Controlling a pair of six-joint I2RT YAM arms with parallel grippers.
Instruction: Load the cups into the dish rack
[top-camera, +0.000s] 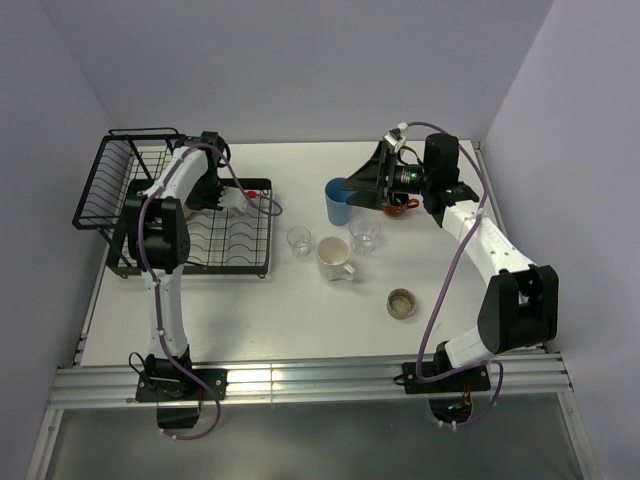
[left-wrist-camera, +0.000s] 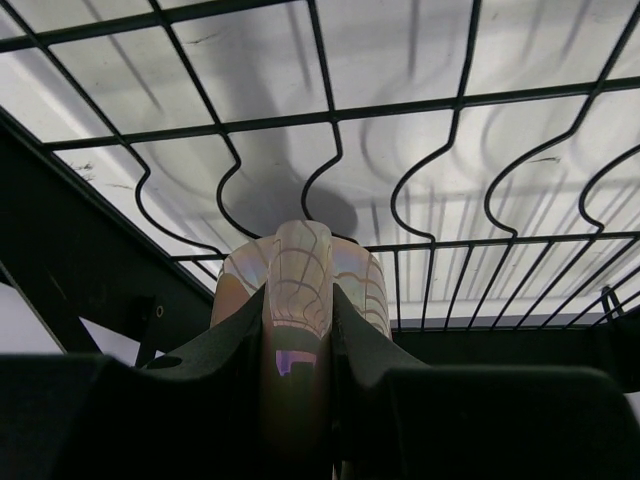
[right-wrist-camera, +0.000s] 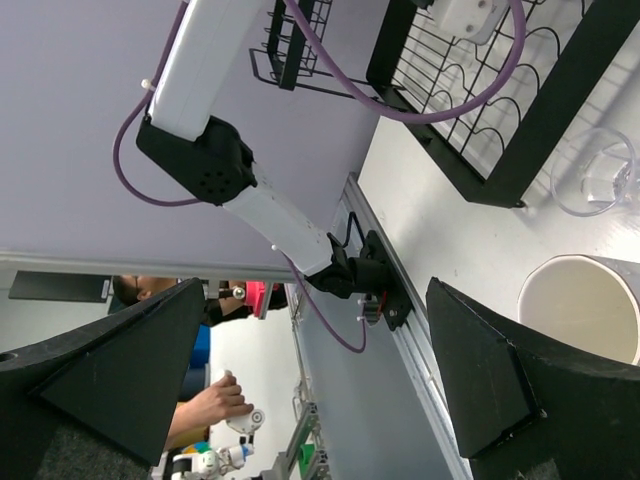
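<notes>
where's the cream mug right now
Top view: the cream mug stands on the table right of the dish rack, between the left clear glass and right clear glass, slightly nearer.

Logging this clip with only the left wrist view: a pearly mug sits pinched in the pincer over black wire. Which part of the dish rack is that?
Observer: The top view shows the left pincer holding the pearly mug over the flat slotted tray of the dish rack, not the taller basket section.
Operator: Which cups are outside the rack?
Observer: On the table to its right stand a blue tumbler, two clear glasses, a cream mug and a low brownish cup.
Operator: And the right arm?
Observer: The right pincer hovers close by the blue tumbler, open and empty.
</notes>
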